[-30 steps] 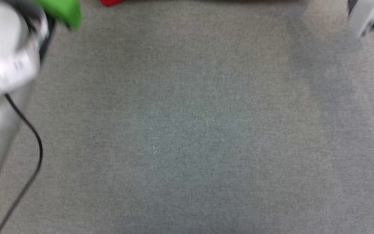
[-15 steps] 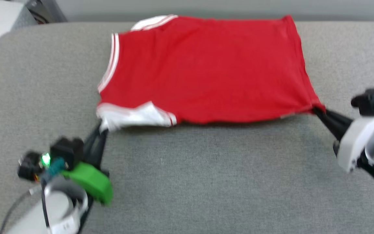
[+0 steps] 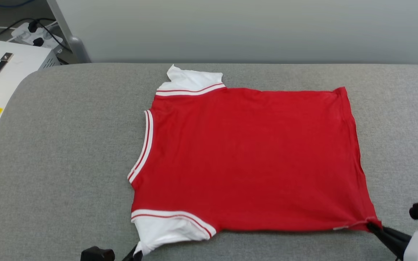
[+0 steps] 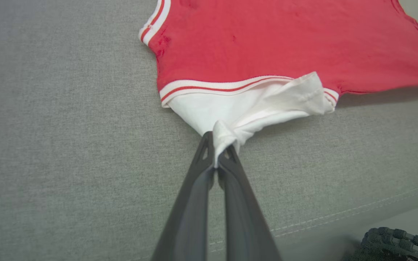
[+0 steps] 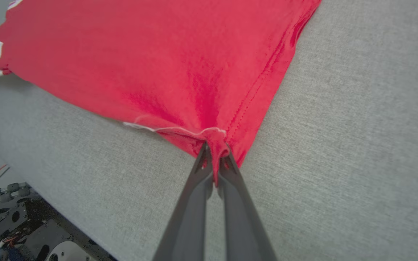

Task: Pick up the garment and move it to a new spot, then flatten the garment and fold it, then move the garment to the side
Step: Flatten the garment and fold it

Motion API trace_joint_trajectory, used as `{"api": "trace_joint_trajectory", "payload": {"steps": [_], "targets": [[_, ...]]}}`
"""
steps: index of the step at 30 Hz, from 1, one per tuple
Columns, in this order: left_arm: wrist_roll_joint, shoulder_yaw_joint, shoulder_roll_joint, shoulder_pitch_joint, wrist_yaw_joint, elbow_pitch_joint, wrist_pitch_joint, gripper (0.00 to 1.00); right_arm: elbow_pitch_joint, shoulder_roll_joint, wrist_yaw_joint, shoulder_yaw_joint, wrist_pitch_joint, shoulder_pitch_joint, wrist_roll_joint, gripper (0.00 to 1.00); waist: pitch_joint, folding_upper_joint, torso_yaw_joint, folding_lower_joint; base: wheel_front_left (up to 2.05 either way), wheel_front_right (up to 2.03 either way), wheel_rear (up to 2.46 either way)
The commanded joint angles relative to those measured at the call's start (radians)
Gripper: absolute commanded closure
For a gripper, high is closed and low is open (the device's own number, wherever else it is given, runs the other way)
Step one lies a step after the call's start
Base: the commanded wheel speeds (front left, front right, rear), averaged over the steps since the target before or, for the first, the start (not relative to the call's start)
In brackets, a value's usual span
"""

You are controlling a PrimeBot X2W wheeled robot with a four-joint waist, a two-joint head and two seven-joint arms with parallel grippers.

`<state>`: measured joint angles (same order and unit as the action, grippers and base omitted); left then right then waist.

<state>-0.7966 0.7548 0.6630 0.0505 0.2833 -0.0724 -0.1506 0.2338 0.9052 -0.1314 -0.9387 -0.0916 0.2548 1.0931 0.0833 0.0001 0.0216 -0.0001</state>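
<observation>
Head view: the garment [image 3: 245, 159] lies spread, plain red side up, mid-way across the grey padded table [image 3: 67, 145], with its collar toward 9 o'clock. Left wrist view: the left gripper [image 4: 216, 150] is pinched tight on the white sleeve tip at the centre. Right wrist view: the right gripper [image 5: 214, 157] is clamped on the red hem corner. The cloth looks light, limp and stretchy, so corners and hems likely give the surest hold.

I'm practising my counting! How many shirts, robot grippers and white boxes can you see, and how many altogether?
Shirts: 1, the garment
Grippers: 2, the left gripper and the right gripper, both shut on the garment
Boxes: 1, the white box
Total: 4
</observation>
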Motion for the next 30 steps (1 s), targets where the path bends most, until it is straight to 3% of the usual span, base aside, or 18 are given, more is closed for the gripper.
{"api": "trace_joint_trajectory", "payload": {"steps": [1, 6, 11, 21, 30], "targets": [[-0.017, 0.002, 0.009, 0.026, 0.008, -0.015, 0.01, 1.0, -0.016, 0.009, 0.001, 0.014, 0.013, -0.042, 0.008, 1.0, -0.015, -0.0001, 0.0, 0.0001, 0.0, 0.0, 0.0], [-0.045, -0.006, 0.026, 0.055, 0.021, -0.047, 0.028, 1.0, -0.066, 0.02, 0.001, 0.089, 0.042, -0.15, 0.015, 1.0, -0.015, -0.0001, 0.002, 0.0001, 0.0, 0.0, 0.0], [-0.005, -0.012, 0.029, -0.026, 0.002, -0.038, 0.025, 1.0, -0.092, -0.009, 0.001, 0.194, 0.071, -0.167, -0.006, 1.0, -0.001, -0.0001, 0.001, 0.0001, 0.0, 0.0, 0.0], [0.09, -0.027, 0.036, -0.335, -0.118, 0.063, 0.061, 1.0, -0.14, -0.076, 0.001, 0.374, 0.17, -0.061, -0.057, 1.0, 0.099, -0.0001, -0.024, 0.0001, 0.0, 0.0, 0.0], [0.124, -0.032, -0.027, -0.58, -0.238, 0.276, 0.042, 1.0, -0.112, -0.126, 0.001, 0.44, 0.247, 0.056, -0.104, 1.0, 0.213, -0.0001, -0.043, 0.0001, 0.0, 0.0, 0.0]]}}
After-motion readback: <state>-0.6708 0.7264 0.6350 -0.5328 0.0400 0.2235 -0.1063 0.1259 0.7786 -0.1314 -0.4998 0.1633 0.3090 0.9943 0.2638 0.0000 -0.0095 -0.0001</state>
